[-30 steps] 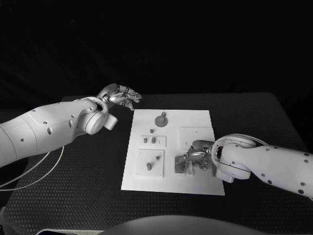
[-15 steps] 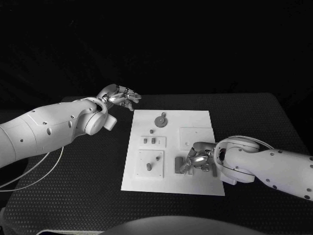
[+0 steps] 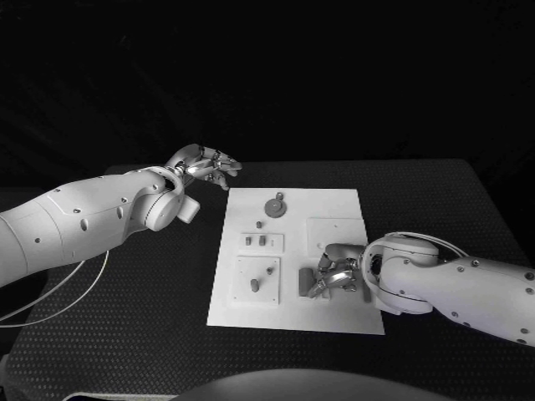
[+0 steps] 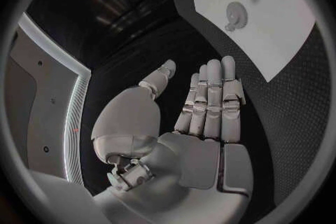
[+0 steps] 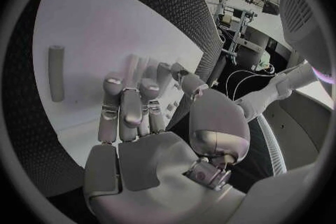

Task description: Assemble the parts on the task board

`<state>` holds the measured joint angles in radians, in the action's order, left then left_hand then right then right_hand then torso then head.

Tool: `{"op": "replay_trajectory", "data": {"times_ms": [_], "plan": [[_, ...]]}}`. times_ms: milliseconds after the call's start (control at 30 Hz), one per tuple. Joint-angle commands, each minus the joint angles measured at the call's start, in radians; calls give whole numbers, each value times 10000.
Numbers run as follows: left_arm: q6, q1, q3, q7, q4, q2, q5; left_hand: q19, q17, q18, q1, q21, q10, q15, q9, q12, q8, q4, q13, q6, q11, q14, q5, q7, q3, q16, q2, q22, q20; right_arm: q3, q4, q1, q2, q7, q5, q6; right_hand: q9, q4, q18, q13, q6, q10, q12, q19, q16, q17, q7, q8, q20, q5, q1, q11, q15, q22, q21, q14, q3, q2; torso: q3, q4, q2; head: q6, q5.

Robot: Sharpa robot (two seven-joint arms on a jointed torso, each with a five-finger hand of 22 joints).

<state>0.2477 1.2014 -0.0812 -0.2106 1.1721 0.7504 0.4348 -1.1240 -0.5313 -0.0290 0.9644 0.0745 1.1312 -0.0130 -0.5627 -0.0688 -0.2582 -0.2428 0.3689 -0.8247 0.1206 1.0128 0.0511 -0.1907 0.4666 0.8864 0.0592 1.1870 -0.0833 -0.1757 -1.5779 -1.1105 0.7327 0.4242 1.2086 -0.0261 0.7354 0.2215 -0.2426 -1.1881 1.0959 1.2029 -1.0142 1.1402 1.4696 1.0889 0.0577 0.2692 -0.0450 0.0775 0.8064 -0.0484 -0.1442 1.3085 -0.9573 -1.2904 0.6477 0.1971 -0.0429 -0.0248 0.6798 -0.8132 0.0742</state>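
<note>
Task board (image 3: 340,205) lay flat in the middle of the black table (image 3: 461,200), long axis running away from the robot. Several small grey parts sat on it: a round disc-shaped part (image 3: 275,204) near the far end, a tiny part (image 3: 261,223) just below that, two small pieces on a raised square plate (image 3: 261,241), and two more on a second square plate (image 3: 257,277) nearer the robot. An upright bar-shaped part (image 3: 305,281) stood beside the right hand, just off its fingers.

Right hand (image 3: 338,271) rested low over the near right part of the board. In the right wrist view the right hand (image 5: 140,123) showed its fingers (image 5: 129,109) slightly curled toward the white surface and side by side, with nothing visibly held between them; a grey cylinder part (image 5: 56,73) lay on the board apart from them. Whether the fingertips touched the board could not be told.

Left hand (image 3: 205,161) hung above the table off the far left corner of the board, well apart from the parts. In the left wrist view the left hand (image 4: 203,117) was flat and empty, fingers (image 4: 213,95) straight and close together, thumb held out to the side.
</note>
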Motion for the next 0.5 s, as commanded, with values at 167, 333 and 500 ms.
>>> {"op": "replay_trajectory", "data": {"times_ms": [167,333,500], "plan": [[-124,9,6,-53,24,-13,-59,-67,-18,-117,-108,-44,-79,-7,14,-16,-47,5,13,24,0,40,33,-13,-42,-43,-18,11,-16,-3,-8,19,-51,41,496,7,25,-100,-192,18,188,144,-93,120,65,69,-9,79,-36,-5,105,-42,-18,133,-73,-148,-81,-132,14,4,3,-6,-9],[-138,9,6,-43,26,-9,-59,-67,-20,-117,-111,-44,-78,-7,14,-17,-50,7,15,22,0,41,33,-12,-43,-44,-19,12,-15,-3,-1,20,-53,183,670,236,32,-146,-192,26,281,228,-119,174,87,156,-50,102,-64,-5,65,-85,-60,135,-81,-260,-189,-388,12,3,2,-11,-7],[-139,9,6,-41,30,-6,-59,-67,-22,-117,-115,-44,-77,-7,14,-17,-53,11,16,19,0,41,33,-11,-44,-45,-21,13,-15,-3,28,20,-44,201,672,256,23,-211,-192,40,352,290,-123,212,93,212,-81,102,-89,-2,-125,-114,-97,136,-78,-345,-335,-716,12,2,1,-13,-4]]}}
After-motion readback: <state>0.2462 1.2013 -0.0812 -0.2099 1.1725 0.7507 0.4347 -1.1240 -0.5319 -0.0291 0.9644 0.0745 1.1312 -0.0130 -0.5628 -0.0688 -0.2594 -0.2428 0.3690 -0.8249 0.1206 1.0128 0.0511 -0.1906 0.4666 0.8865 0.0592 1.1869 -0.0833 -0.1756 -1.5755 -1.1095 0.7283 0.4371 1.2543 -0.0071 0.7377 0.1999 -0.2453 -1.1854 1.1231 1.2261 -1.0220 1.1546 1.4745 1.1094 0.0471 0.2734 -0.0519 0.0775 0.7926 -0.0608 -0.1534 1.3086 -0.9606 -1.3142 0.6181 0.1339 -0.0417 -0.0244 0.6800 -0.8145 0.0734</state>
